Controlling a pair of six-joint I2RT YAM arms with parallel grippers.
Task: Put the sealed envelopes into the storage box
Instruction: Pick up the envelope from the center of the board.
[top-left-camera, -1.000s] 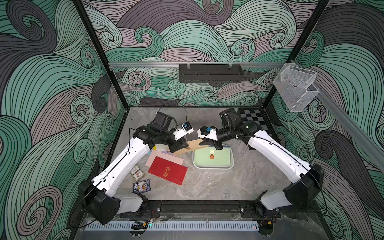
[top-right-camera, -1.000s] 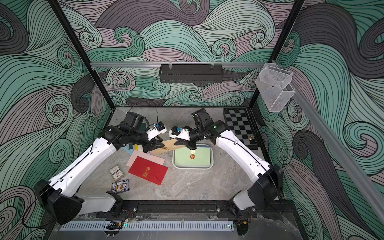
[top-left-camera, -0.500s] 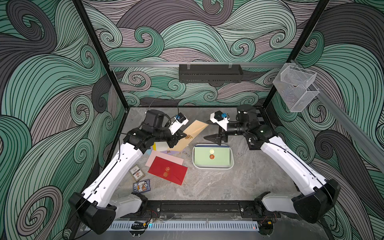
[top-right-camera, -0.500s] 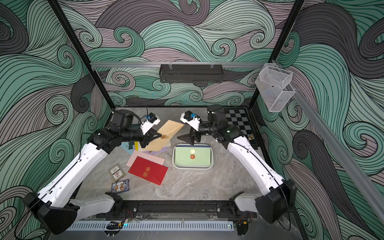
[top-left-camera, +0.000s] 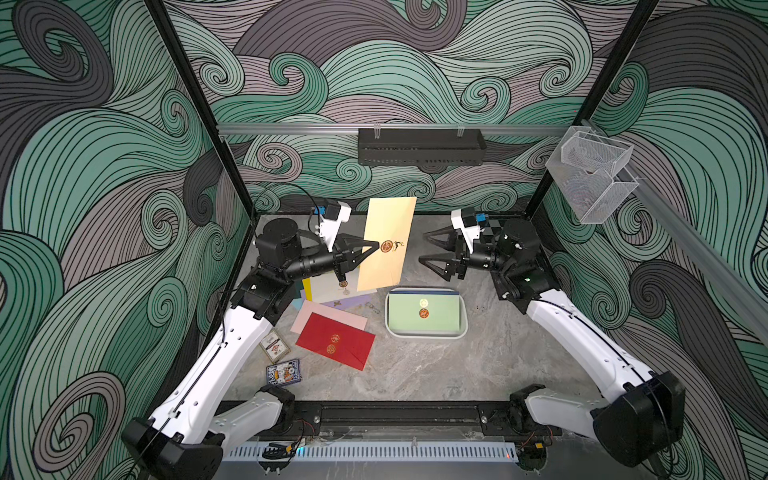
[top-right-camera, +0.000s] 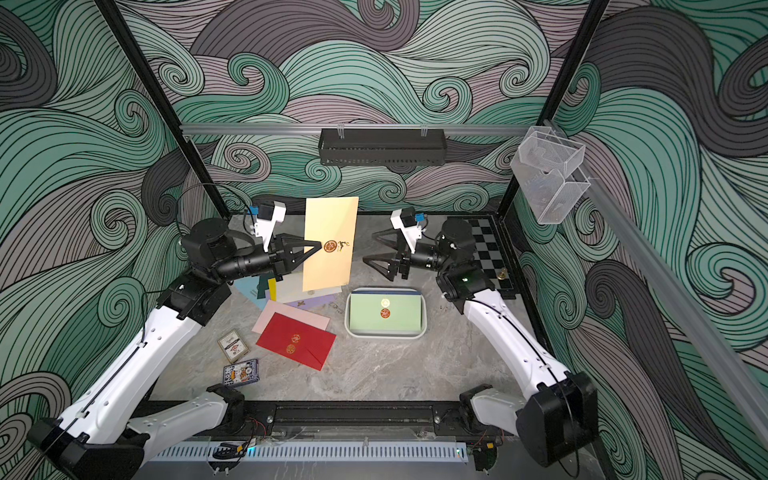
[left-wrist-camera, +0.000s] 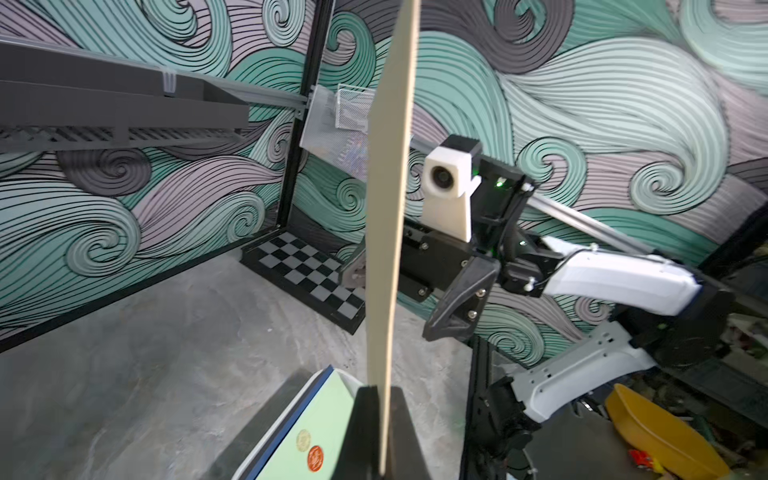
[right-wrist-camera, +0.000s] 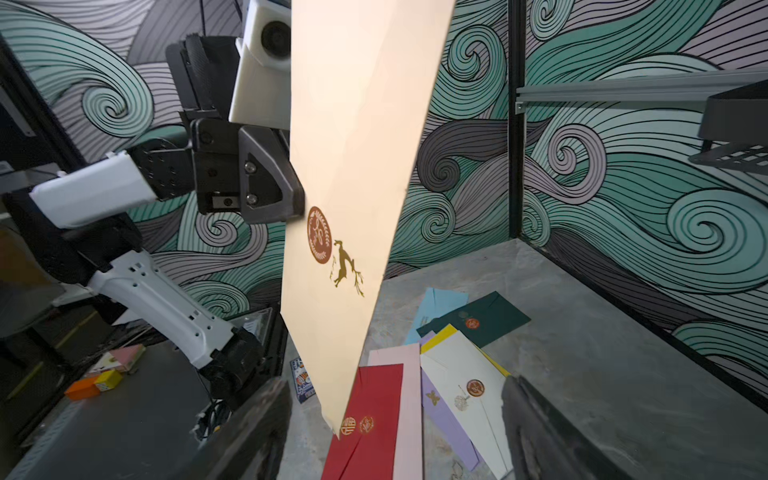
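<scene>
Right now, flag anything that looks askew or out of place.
The cream envelope stands on end in mid-air, pinched at one long edge by the left gripper, not flat like the green envelope in the storage box. The other envelopes lie in a skewed, overlapping pile beside it.

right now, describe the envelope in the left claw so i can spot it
Above the grey tabletop, left of the white storage box, the left claw pinches a cream envelope nearly upright. It is the only envelope in the air, with a round brown seal beside a gold deer.
</scene>
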